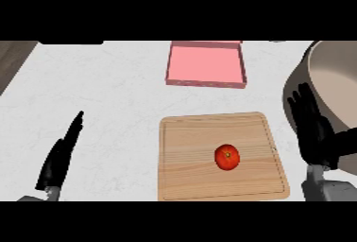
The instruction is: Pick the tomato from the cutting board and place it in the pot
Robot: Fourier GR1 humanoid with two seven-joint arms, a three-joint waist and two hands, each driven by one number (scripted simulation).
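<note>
**Head view: tomato on board, both hands free**

Head view, looking steeply down on the white speckled counter top [105,85]. At the far left a strip of dark wood-grain surface [12,59] borders the counter.

Left hand [59,158], lower left: black, fingers straight and pointing up the frame, seen edge-on, nothing in it. It is well apart from the board.

Centre top: a pink square shallow tray [206,64] lies flat, beyond the board.

Centre low: a light wooden rectangular cutting board [188,156] with rounded corners. The round red tomato [227,157] sits on it, right of the board's middle, with no hand touching it.

Right hand [314,130]: black, fingers extended and slightly spread, nothing held. It shows just beside the board's right edge, overlapping the wall of the pot.

Far right: a large grey metal pot [335,75] with a pale beige inside, partly cut off by the frame.
</note>
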